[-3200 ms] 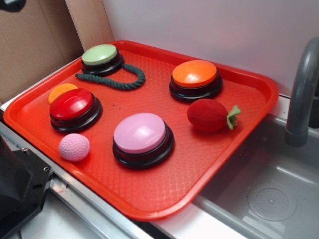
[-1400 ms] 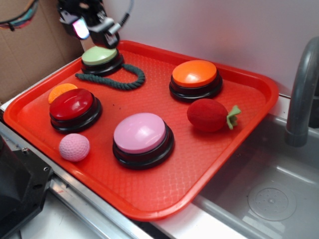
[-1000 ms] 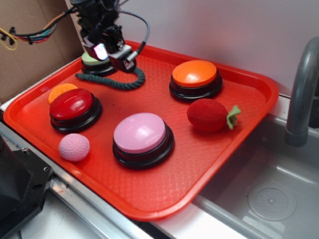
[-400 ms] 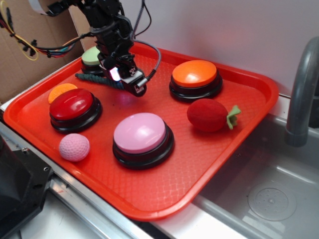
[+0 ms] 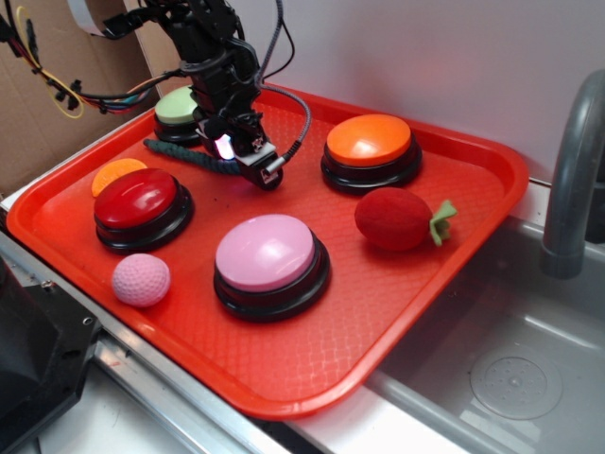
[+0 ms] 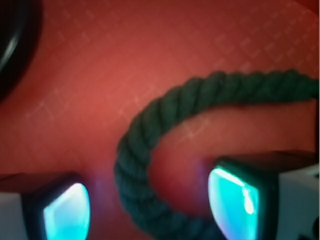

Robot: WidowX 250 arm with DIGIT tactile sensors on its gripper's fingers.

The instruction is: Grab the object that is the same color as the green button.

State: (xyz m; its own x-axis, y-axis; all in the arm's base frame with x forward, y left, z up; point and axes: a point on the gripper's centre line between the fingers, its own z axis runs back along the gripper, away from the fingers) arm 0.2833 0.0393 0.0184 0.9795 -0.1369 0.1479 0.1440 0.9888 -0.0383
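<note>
- Exterior view: you will find the gripper [image 5: 248, 163] low over the red tray [image 5: 454, 236], at 5 o'clock from the green button [image 5: 176, 104]. It covers the bend of the dark green rope [image 5: 189, 158]; only the rope's tail shows, running toward 9 o'clock. Jaw opening cannot be read from this view. A moment ago the gripper sat slightly further toward 10 o'clock; it has shifted toward 4 o'clock along the rope.
- Wrist view: the fingers [image 6: 64, 210] stand apart, holding nothing. The rope [image 6: 165, 112] curls between them, its bend passing from 6 o'clock up, then away toward 3 o'clock. Judgement: close straight onto the bend.
</note>
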